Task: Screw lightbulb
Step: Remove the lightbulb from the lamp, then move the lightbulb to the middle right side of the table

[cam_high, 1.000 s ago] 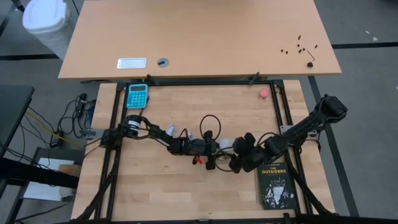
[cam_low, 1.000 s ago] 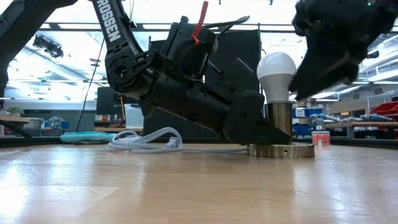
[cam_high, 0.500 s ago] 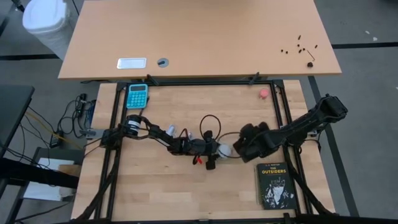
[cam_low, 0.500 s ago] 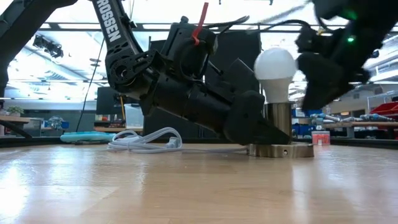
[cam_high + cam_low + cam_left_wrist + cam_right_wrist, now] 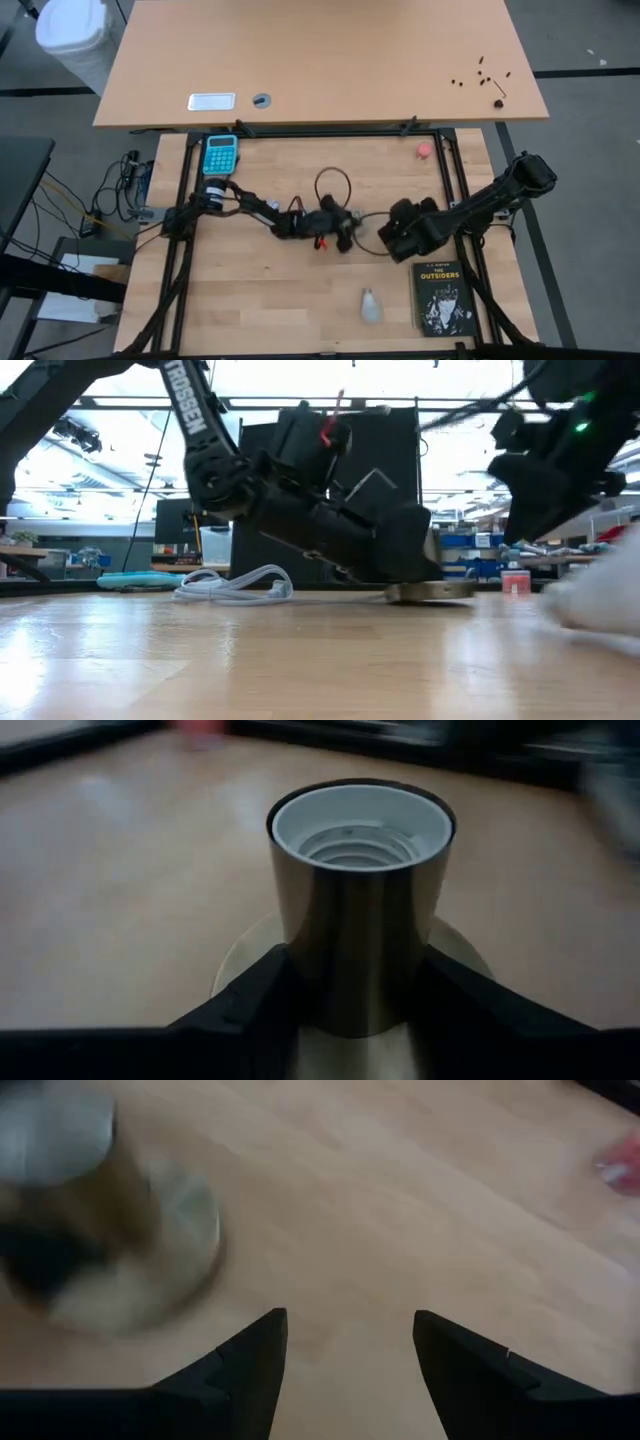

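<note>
One small white frosted pear-shaped lightbulb (image 5: 371, 305) lies on its side on the wooden surface (image 5: 250, 300), well apart from both arms, just beside the black book (image 5: 441, 297); it looks light, smooth, fragile and prone to roll, so take it gently around the round globe. The left gripper (image 5: 350, 1010) is clamped on the brass socket (image 5: 360, 910), whose threaded mouth is empty; the right gripper (image 5: 350, 1350) hangs near it, fingers apart, holding nothing.
</note>
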You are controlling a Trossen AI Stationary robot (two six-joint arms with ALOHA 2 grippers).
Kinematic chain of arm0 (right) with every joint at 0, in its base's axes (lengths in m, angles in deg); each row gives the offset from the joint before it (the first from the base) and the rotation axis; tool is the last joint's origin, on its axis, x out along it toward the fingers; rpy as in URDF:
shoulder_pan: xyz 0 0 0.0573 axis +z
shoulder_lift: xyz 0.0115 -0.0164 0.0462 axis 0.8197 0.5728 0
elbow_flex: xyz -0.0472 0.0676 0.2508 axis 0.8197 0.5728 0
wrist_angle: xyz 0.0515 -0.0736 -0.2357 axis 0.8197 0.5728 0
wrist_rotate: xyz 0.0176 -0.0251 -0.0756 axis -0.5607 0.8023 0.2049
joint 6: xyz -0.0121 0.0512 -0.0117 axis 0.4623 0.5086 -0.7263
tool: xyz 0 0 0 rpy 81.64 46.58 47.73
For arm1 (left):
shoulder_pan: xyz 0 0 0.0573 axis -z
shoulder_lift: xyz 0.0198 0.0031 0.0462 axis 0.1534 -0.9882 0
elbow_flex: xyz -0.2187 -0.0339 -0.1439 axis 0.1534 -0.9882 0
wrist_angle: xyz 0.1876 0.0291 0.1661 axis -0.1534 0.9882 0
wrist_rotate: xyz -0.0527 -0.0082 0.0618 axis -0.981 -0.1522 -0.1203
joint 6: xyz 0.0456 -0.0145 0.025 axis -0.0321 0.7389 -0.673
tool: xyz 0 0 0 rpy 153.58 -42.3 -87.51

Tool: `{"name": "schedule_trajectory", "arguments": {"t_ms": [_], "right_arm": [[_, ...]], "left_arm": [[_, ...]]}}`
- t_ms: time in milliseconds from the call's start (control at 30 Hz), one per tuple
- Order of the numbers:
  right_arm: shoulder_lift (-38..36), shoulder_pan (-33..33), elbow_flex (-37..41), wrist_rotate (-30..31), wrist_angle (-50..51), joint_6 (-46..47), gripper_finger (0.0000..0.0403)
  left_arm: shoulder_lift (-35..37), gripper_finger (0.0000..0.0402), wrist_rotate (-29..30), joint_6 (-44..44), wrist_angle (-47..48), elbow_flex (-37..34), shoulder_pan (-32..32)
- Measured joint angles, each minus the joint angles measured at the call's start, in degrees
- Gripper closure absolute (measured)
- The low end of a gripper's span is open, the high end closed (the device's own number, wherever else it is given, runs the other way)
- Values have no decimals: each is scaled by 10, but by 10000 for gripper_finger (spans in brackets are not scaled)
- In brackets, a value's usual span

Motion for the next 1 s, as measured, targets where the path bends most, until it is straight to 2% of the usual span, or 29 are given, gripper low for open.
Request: {"name": "schedule_trajectory", "arguments": {"t_ms": [67,133,200,267,433,633,700,833,1000], "right_arm": [[-6,-6,0,-65,33,-22,174],[-18,17,0,-132,27,-63,174],[-27,63,2,-123,-17,-77,174],[-31,100,3,-95,-25,-105,174],[-48,122,4,-69,53,-27,174],[-60,154,7,-30,70,-2,174],[-60,159,7,-20,70,13,174],[-59,159,16,-17,82,45,175],[-61,174,17,-24,60,64,175]], "left_arm": [[3,208,11,5,17,0,-19],[11,208,-32,21,36,-1,-33],[13,208,-120,21,33,-1,-38],[13,208,-155,1,34,-1,-37],[10,203,-150,4,-7,-3,-37],[10,150,-129,9,-15,3,-38],[10,127,-103,7,-14,3,-38],[12,93,-5,-16,-4,3,-45],[58,76,-28,-67,29,1,-42]]}}
